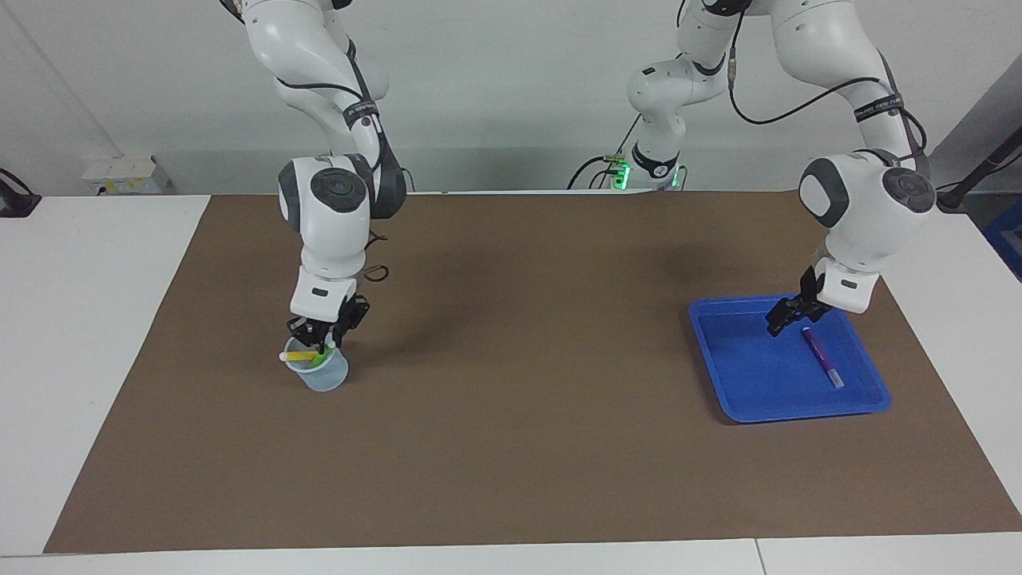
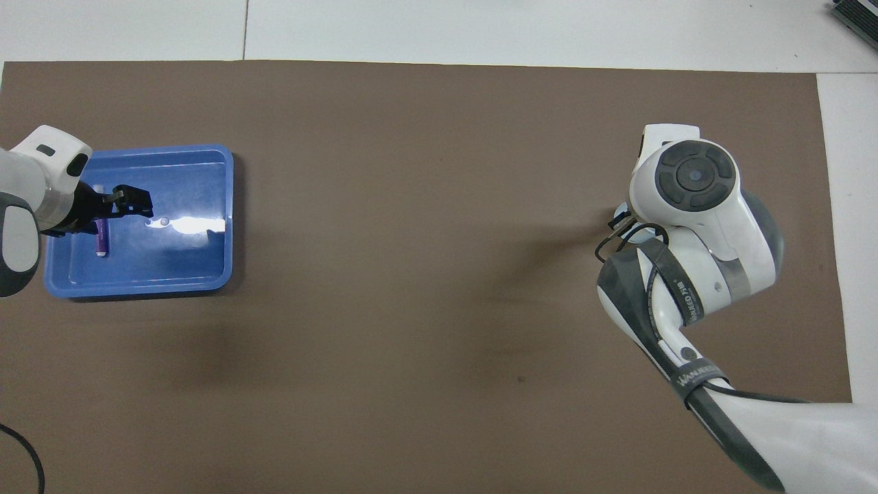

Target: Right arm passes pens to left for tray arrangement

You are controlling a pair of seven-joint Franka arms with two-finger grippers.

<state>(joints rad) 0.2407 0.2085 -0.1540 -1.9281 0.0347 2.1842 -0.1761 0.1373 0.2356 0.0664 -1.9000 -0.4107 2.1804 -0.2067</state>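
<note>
A small translucent cup (image 1: pixel 323 374) stands toward the right arm's end of the table. A yellow pen (image 1: pixel 301 355) lies across its mouth and a green pen (image 1: pixel 323 357) leans inside. My right gripper (image 1: pixel 321 339) points down at a tilt at the cup's mouth, right over both pens. In the overhead view its own wrist hides it and the pens. The blue tray (image 1: pixel 754 383) (image 2: pixel 199 267) lies toward the left arm's end. A purple pen (image 1: pixel 821 358) (image 2: pixel 101 240) lies flat in it. My left gripper (image 1: pixel 786 323) (image 2: pixel 134 202) hovers open and holding nothing just above the tray, beside the purple pen.
A brown mat (image 1: pixel 519 359) covers most of the white table. A black cable loop (image 1: pixel 375 271) hangs over the mat near the left arm. The arms' bases stand at the robots' edge.
</note>
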